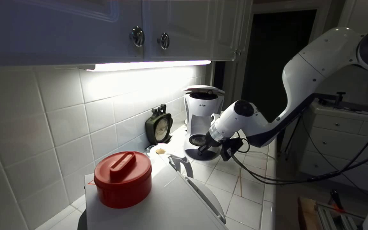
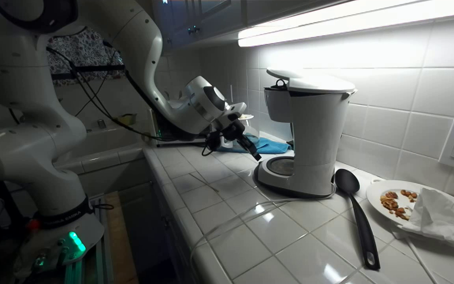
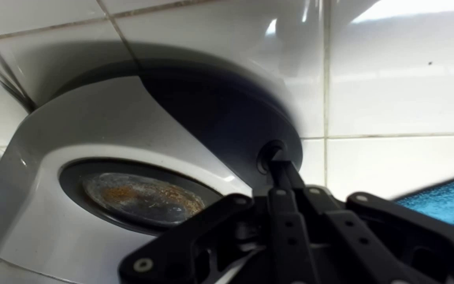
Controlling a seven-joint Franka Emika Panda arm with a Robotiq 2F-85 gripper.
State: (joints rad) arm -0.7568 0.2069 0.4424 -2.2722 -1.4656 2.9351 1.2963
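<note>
In the wrist view, the gripper [image 3: 285, 163] is empty, fingers together, tips close to the coffee maker's [image 3: 93, 110] switch [image 3: 265, 154], right of the hotplate [image 3: 144, 197].

This is a kitchen, apparently in a home: panelled wall cabinets [image 1: 177, 28] with an under-cabinet strip light [image 1: 152, 65] hang above a white-tiled bench [image 2: 242, 248], which carries a drip coffee maker [image 2: 317, 134], a black serving spoon [image 2: 363, 228] and a plate [image 2: 392, 187] of shelled nuts [image 2: 390, 203].

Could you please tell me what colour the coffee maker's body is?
The coffee maker's body is white, clearest in an exterior view.
</note>
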